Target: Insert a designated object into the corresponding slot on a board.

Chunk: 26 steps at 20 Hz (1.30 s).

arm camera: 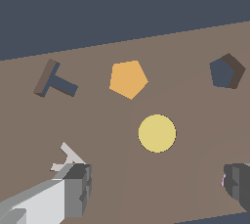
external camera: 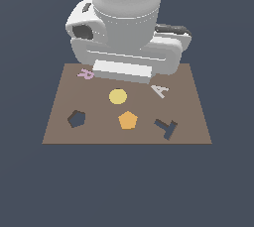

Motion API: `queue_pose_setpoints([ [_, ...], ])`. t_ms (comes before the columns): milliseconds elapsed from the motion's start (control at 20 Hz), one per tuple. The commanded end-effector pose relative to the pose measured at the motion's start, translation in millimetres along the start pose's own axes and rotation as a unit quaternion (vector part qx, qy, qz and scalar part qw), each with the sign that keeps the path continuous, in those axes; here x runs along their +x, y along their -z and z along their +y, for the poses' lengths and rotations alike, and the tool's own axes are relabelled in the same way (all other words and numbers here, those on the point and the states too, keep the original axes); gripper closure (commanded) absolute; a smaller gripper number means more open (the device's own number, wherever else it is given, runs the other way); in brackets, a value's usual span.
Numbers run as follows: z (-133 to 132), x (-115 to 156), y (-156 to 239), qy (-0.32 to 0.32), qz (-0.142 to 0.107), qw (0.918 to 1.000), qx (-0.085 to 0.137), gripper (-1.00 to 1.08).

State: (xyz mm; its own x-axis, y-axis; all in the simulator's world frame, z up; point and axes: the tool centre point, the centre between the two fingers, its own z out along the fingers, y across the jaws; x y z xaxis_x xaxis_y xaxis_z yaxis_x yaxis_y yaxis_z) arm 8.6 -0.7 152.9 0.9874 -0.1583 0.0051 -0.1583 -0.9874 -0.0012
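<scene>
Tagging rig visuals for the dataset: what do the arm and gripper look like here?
The arm is a smooth white cylinder ending in a boxy white hand with dark grey recesses. The gripper has blocky dark grey fingertips on light grey fingers. No cables or markings visible.

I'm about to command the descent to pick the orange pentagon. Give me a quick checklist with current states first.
1. Orange pentagon free to grasp: ok. It lies flat on the board, apart from other pieces.
2. Pentagon slot unobstructed: ok. Nothing sits in it.
3. Gripper open and empty: ok. The fingers stand wide apart in the wrist view with nothing between them.
4. Gripper over the pentagon: not ok. Ahead of the fingers lies the yellow disc; the pentagon is beyond it.
5. Neighbours clear of the grasp: ok. The disc and the T cut-out sit apart from the pentagon.
6. Height above the board: cannot tell.
</scene>
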Motion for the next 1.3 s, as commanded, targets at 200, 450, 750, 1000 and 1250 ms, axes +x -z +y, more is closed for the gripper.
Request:
queue_pose_setpoints([
  [200, -6, 5, -11, -0.071, 0.0, 0.9975, 0.0, -0.92],
  [450, -12, 12, -22, -0.147, 0.0, 0.9892, -0.001, -0.92],
  [750, -19, 23, -38, -0.257, 0.0, 0.9663, -0.001, -0.92],
  [1000, -23, 34, -53, -0.352, 0.0, 0.9361, -0.002, -0.92],
  [1250, -24, 45, -68, -0.443, 0.0, 0.8964, -0.002, -0.92],
])
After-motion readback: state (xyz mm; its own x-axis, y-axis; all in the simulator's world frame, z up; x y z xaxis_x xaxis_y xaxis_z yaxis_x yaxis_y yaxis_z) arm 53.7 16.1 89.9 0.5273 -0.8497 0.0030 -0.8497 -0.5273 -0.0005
